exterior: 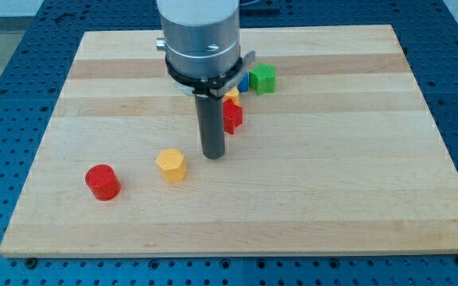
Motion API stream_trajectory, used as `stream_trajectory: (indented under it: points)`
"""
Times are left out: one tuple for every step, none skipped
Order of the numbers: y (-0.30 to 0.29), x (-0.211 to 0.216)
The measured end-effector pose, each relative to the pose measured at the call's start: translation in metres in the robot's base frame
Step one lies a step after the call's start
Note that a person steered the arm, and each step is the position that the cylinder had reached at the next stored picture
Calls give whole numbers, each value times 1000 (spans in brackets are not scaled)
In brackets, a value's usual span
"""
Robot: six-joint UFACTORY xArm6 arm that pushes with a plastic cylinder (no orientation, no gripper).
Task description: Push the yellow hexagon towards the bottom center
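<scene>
The yellow hexagon [171,165] lies on the wooden board [332,183], left of centre and toward the view's bottom. My tip [214,155] rests on the board just to the right of the hexagon and slightly above it, with a small gap between them. The rod rises from the tip to the arm's grey body at the view's top.
A red cylinder [102,182] lies left of the hexagon. A red block [232,117] sits just right of the rod. Behind it are a yellow block [231,94], a blue block [244,81] and a green star [262,79], partly hidden by the arm.
</scene>
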State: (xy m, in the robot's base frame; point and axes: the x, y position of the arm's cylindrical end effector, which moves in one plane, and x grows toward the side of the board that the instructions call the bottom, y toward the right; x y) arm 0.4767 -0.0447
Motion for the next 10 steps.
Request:
stream_trajectory:
  points:
    - [-30,-13]
    - [-56,-19]
    - [-71,-1]
    - [-71,53]
    - [-71,62]
    - [-56,62]
    - [-50,82]
    - [-53,103]
    - [-49,103]
    - [-25,71]
